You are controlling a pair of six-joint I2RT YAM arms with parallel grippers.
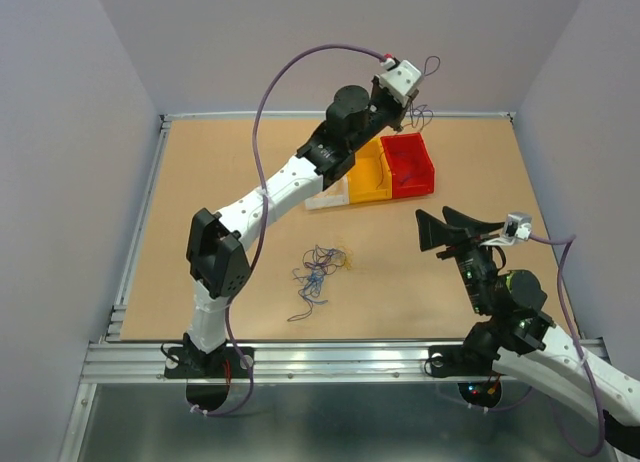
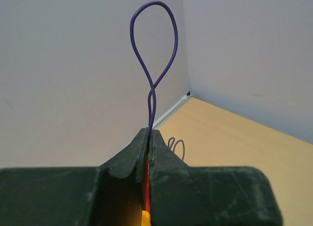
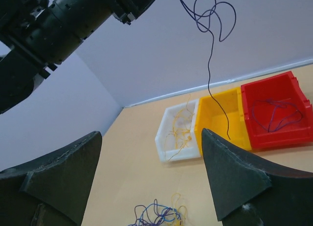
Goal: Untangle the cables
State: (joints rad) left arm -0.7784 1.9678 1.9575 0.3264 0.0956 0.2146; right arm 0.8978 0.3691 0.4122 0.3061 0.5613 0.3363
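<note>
A tangle of thin blue, purple and yellow cables (image 1: 318, 270) lies on the table's middle; it also shows at the bottom of the right wrist view (image 3: 159, 214). My left gripper (image 1: 407, 94) is raised over the far bins and shut on one purple cable (image 1: 431, 63). That cable loops above the jaws in the left wrist view (image 2: 152, 40), where the gripper (image 2: 148, 133) is pinched on it. In the right wrist view the cable (image 3: 211, 50) dangles over the yellow bin. My right gripper (image 1: 445, 225) is open and empty, near right of the tangle, and shows open in its own view (image 3: 151, 133).
Three bins stand in a row at the back. A white bin (image 1: 325, 200) holds yellow wires (image 3: 181, 128), a yellow bin (image 1: 372, 187) is in the middle, and a red bin (image 1: 415, 182) holds purple wires (image 3: 276, 113). Walls close three sides.
</note>
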